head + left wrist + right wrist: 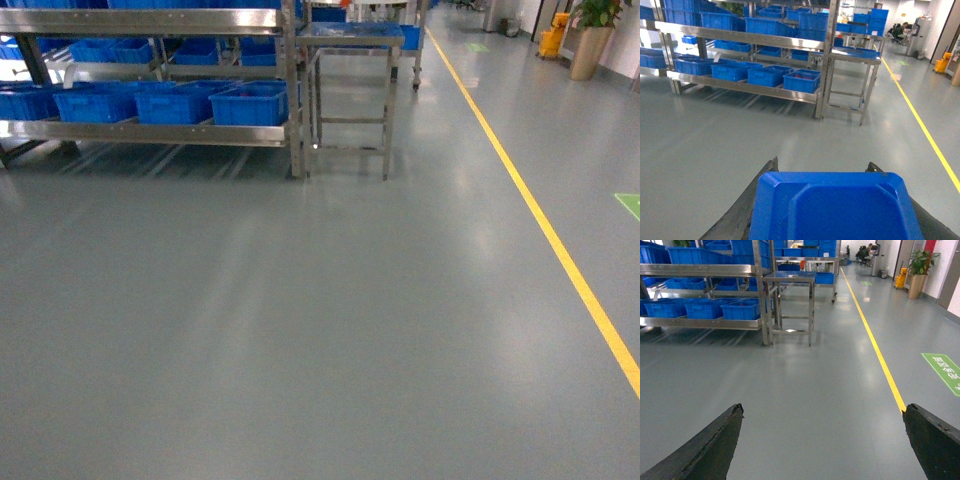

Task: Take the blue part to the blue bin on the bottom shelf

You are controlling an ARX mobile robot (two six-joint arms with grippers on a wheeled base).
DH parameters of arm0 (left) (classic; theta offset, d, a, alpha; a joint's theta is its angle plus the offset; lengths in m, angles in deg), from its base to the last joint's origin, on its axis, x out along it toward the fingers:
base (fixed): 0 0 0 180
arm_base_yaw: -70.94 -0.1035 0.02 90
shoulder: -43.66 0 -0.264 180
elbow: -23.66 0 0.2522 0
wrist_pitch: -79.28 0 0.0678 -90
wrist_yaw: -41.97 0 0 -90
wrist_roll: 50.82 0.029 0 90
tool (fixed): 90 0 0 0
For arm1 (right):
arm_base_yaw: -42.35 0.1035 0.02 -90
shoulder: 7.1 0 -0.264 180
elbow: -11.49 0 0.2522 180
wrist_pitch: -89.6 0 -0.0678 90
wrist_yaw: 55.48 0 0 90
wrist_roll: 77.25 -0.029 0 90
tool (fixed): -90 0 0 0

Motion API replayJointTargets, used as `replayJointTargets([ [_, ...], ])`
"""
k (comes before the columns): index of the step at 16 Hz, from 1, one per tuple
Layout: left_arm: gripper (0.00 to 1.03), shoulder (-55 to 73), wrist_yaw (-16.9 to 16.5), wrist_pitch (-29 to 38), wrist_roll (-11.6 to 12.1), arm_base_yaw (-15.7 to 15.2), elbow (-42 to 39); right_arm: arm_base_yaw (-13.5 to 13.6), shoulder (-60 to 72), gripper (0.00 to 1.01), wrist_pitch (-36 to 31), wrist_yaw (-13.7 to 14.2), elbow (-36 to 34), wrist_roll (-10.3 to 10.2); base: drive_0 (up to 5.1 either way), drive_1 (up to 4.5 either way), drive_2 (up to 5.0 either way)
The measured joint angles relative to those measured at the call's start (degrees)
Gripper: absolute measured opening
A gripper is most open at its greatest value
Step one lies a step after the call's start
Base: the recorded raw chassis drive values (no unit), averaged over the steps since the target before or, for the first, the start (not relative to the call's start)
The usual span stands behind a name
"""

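Left gripper (822, 167) grips the blue part (835, 207); right gripper (822, 410) jaws wide; bottom shelf (150, 132) with blue bin (250, 103) at eleven o'clock.

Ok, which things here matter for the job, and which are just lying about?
Job: blue part, between the left jaws; blue bins; bottom shelf.
Lying about: steel table; yellow floor line; potted plant.
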Motion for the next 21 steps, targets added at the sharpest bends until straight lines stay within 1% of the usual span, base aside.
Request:
replayJointTargets([
  [11, 0.43, 0.1, 0.0, 0.0, 0.0, 0.0, 0.0, 0.0, 0.0, 0.98, -0.1, 0.0, 0.0, 0.0, 0.0, 4.25, -4.2],
  [13, 0.43, -0.1, 0.4, 0.1, 0.0, 0.0, 0.0, 0.0, 0.0, 0.98, 0.0, 0.0, 0.0, 0.0, 0.1, 4.30, -4.1],
  [16, 0.43, 0.2, -0.1, -0.1, 0.0, 0.1, 0.0, 0.0, 0.0, 0.98, 0.0, 0.0, 0.0, 0.0, 0.1, 4.30, -4.1],
  [21, 0.43, 0.1, 0.1, 0.0, 0.0, 0.0, 0.0, 0.0, 0.0, 0.98, 0.0, 0.0, 0.0, 0.0, 0.0, 4.25, -4.2],
])
